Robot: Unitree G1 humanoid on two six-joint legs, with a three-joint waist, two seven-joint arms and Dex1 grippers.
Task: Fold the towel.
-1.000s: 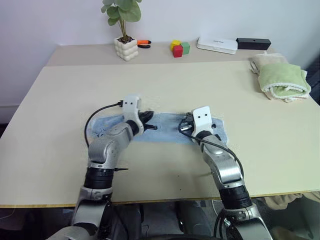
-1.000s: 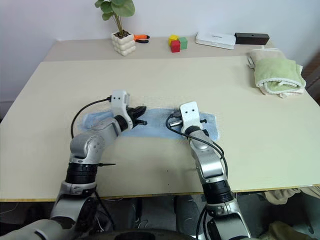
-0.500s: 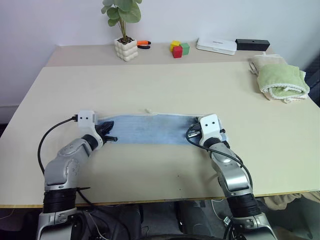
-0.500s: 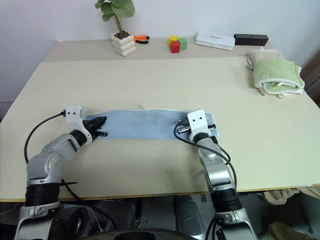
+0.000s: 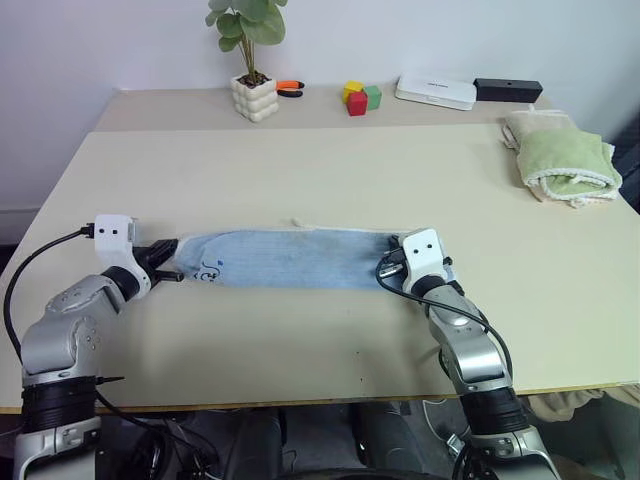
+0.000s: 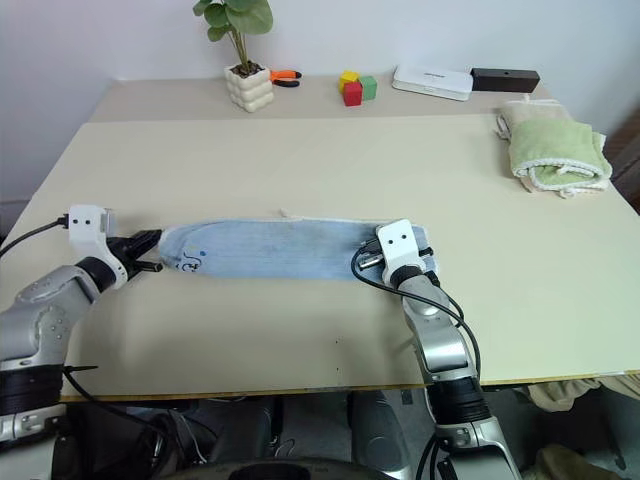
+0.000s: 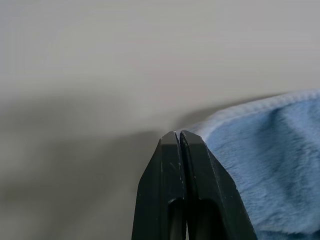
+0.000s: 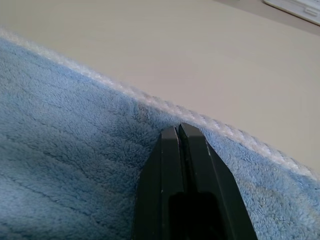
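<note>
Both claws are clenched: the left gripper (image 6: pixel 150 255) is at the towel's (image 6: pixel 280 250) left end, the right gripper (image 6: pixel 385 252) at its right end. Stretched long, the towel lies across the middle of the table.

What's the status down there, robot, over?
Both grippers shut: left gripper at the towel's left end, right gripper at its right end. Towel stretched in a long strip on the table. Nothing in the way.
</note>
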